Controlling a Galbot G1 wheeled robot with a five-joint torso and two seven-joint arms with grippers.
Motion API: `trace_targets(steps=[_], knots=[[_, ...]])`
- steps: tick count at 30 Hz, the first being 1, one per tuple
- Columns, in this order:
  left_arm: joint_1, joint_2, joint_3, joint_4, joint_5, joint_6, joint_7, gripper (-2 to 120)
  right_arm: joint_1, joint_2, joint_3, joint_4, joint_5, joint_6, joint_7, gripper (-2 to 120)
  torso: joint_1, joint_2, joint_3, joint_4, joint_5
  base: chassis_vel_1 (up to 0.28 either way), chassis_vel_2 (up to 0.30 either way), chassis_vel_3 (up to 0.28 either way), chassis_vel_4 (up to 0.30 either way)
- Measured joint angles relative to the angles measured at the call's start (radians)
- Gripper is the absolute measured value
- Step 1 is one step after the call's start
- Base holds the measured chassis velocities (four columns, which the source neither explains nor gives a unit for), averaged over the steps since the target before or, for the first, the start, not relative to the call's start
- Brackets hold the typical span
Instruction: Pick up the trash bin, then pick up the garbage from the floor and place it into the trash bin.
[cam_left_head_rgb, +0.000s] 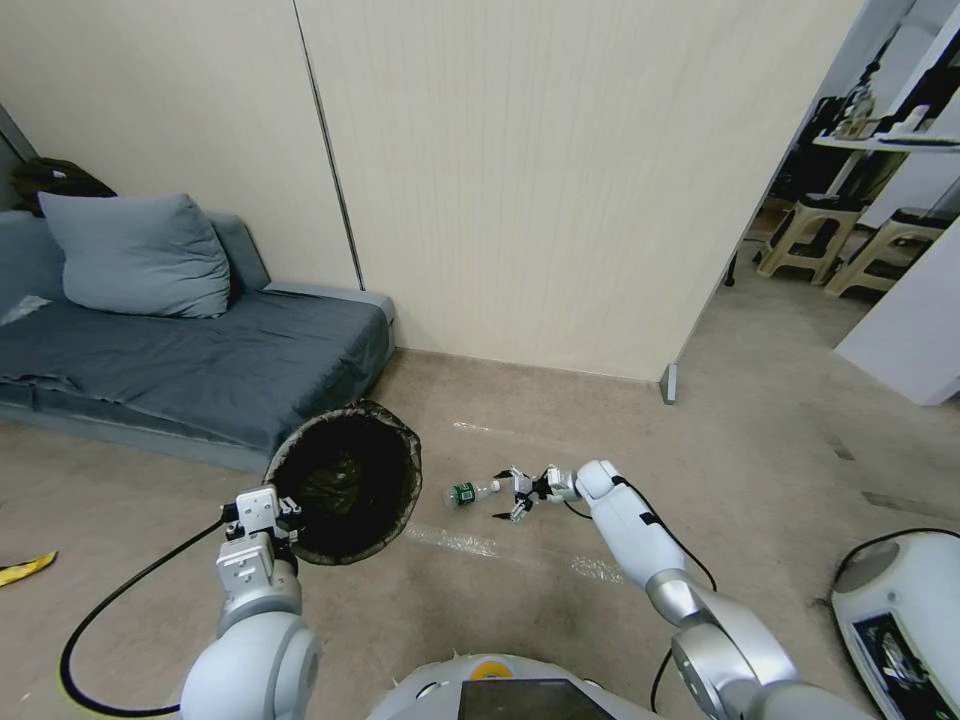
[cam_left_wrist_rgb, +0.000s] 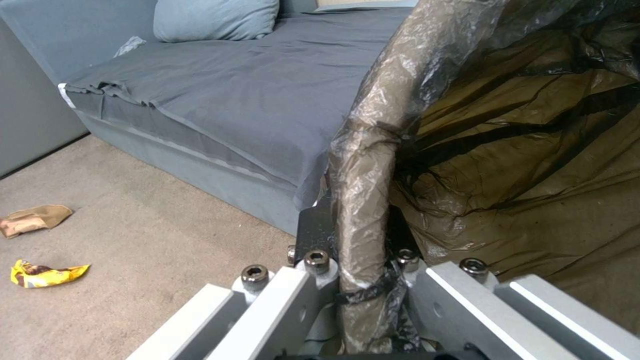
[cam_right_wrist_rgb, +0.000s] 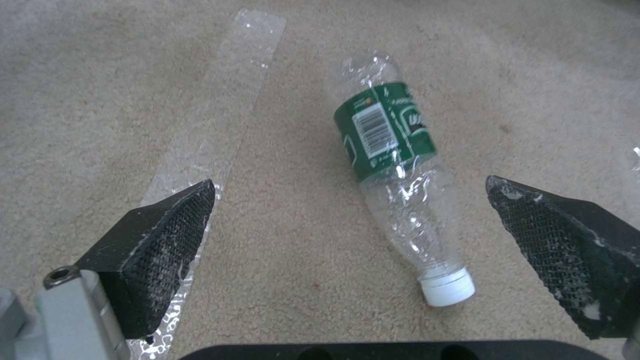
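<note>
The trash bin (cam_left_head_rgb: 345, 480), lined with a black bag, hangs tilted above the floor with its mouth facing me. My left gripper (cam_left_head_rgb: 268, 518) is shut on its bag-wrapped rim (cam_left_wrist_rgb: 363, 200), which sits pinched between the fingers (cam_left_wrist_rgb: 313, 262). A crushed clear bottle (cam_right_wrist_rgb: 393, 165) with a green label and white cap lies on the floor. My right gripper (cam_right_wrist_rgb: 350, 184) hovers over it, open, one finger on each side and neither touching. In the head view the right gripper (cam_left_head_rgb: 515, 497) is just right of the bottle (cam_left_head_rgb: 468, 492). A brown paper bag (cam_left_wrist_rgb: 33, 220) and a yellow packet (cam_left_wrist_rgb: 47, 274) lie near the sofa.
A grey sofa (cam_left_head_rgb: 200, 360) with a pillow stands left against the wall, close behind the bin. Strips of clear tape (cam_right_wrist_rgb: 220, 100) are stuck to the floor. A black cable (cam_left_head_rgb: 110, 610) loops at lower left. A white device (cam_left_head_rgb: 900, 610) sits at lower right. A doorway with stools (cam_left_head_rgb: 830, 235) opens at the right.
</note>
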Motion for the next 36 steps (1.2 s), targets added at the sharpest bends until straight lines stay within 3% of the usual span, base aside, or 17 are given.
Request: trace_targets(steps=[16,36], knots=[[0.003,-0.001,0.008,0.0,0.007,-0.007,-0.001,0,0.056,0.026,-0.014,-0.125,-0.004,0.011,0.071,100,0.0,0.0,0.0,0.0,0.0,0.0,0.0,0.0,0.0],[0.007,0.002,0.014,0.0,0.01,-0.009,-0.006,0,0.083,0.038,-0.084,-0.167,0.061,0.002,0.169,100,0.0,0.0,0.0,0.0001,0.0,0.0,0.0,0.0,0.0]])
